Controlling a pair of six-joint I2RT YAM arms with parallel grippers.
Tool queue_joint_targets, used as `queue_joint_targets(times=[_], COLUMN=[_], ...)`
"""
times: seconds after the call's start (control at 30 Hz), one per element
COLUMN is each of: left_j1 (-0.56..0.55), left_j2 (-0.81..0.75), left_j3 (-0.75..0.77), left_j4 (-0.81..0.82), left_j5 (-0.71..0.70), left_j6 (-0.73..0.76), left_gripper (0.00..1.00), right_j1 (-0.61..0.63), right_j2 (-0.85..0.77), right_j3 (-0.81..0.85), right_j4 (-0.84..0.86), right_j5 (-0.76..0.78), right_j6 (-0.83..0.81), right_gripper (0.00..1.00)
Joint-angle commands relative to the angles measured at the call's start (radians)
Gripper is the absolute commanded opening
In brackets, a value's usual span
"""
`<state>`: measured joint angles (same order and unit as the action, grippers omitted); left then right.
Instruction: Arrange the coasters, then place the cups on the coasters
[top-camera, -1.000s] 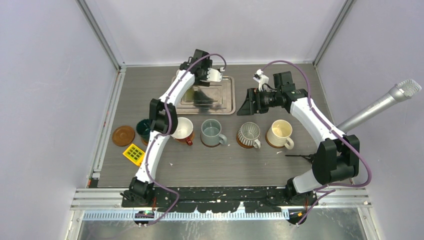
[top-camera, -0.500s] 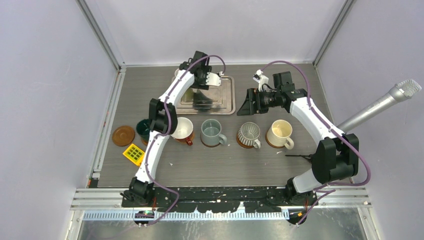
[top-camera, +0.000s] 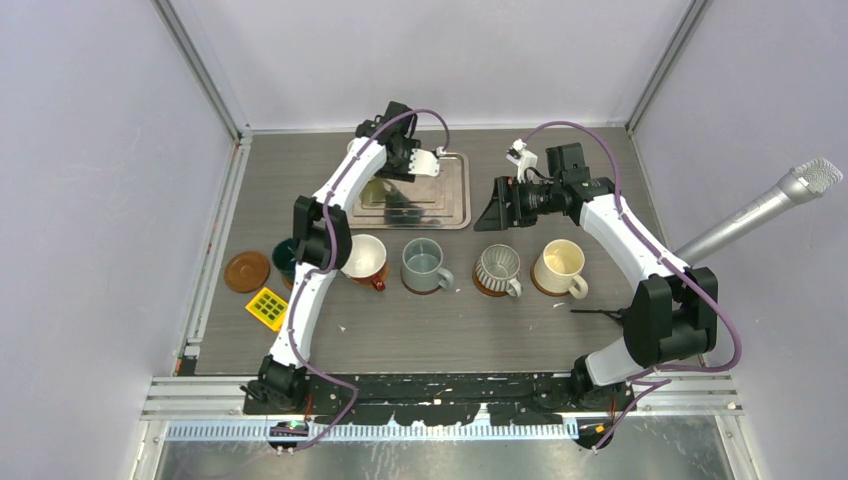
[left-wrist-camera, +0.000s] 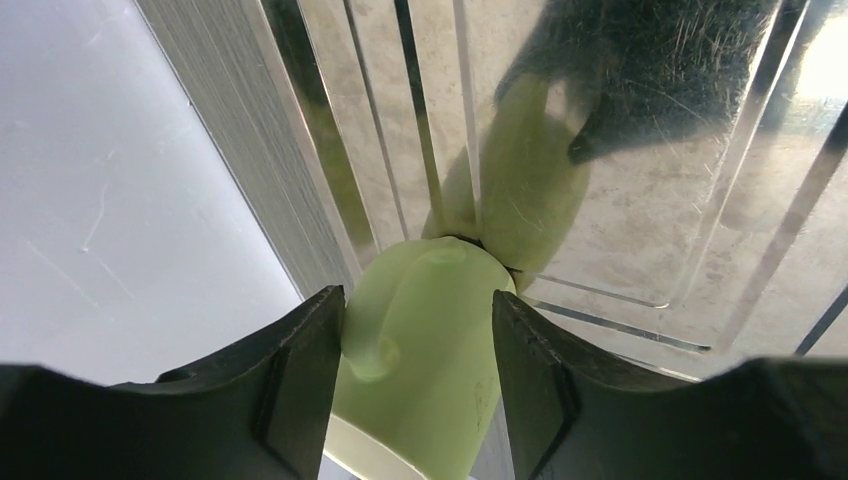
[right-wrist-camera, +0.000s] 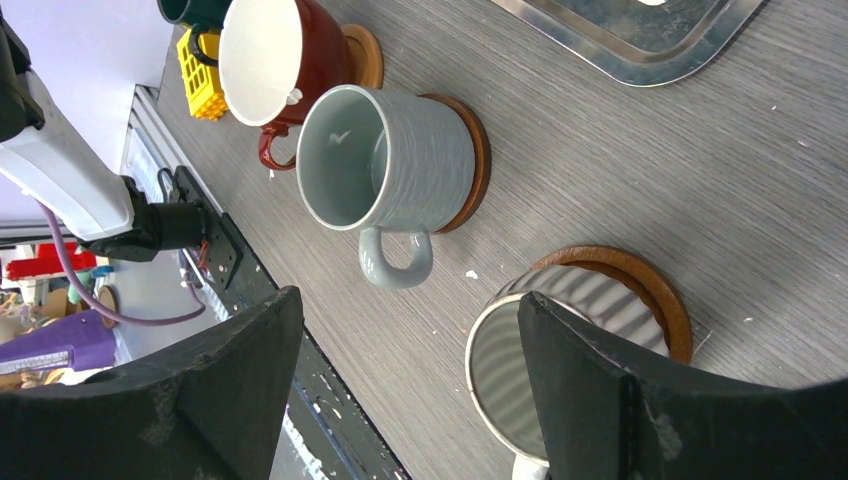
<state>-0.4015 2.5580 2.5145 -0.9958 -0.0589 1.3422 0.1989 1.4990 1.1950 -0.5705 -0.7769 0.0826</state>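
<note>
A pale green cup stands at the left edge of the silver tray, handle toward my left finger. My left gripper is closing around it, both pads at its sides; from above the arm hides most of the cup and gripper. My right gripper hangs open and empty right of the tray. Several cups stand in a row on coasters: dark green, red-and-white, grey-blue, ribbed, cream. One bare coaster lies at the far left.
A yellow grid block lies in front of the dark green cup. A silver microphone leans in from the right wall. In the right wrist view my right gripper frames the grey-blue cup and ribbed cup.
My left gripper has shifted slightly back over the tray's corner and its jaws have narrowed onto the pale green cup. The right arm has not moved.
</note>
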Motion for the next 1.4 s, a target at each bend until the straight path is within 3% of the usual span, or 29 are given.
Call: queue_joint_targets(times=[0.0,0.2,0.67,1.03,1.17,1.37], left_j1=[0.003,0.013,0.012,0.023,0.029,0.029], left_j2=[-0.053,-0.014,-0.062,-0.033,-0.032,-0.089], left_j3=[0.007,0.035,-0.025,-0.019,-0.018,-0.049], left_j4=[-0.008,-0.002,-0.108,-0.066,-0.076,-0.108], left_j5=[-0.03,-0.077,-0.021,-0.022,-0.02,0.015], left_j6=[0.02,0.083,0.145,0.21,0.24,0.273], left_gripper=[0.59,0.61,0.31,0.36,0.28,0.03], right_j1=[-0.005,-0.006,-0.01,-0.011,-0.013,-0.013], right_j2=[-0.001,0.0,0.003,0.006,0.007,0.011], right_j3=[0.011,0.011,0.012,0.012,0.012,0.012], right_j4=[0.003,0.003,0.003,0.003,0.003,0.004], right_j5=[-0.018,-0.018,-0.023,-0.023,-0.02,-0.026], right_j6=[0.006,0.006,0.01,0.01,0.009,0.009], right_gripper=[0.83,0.83,0.83,0.83,0.83,0.83])
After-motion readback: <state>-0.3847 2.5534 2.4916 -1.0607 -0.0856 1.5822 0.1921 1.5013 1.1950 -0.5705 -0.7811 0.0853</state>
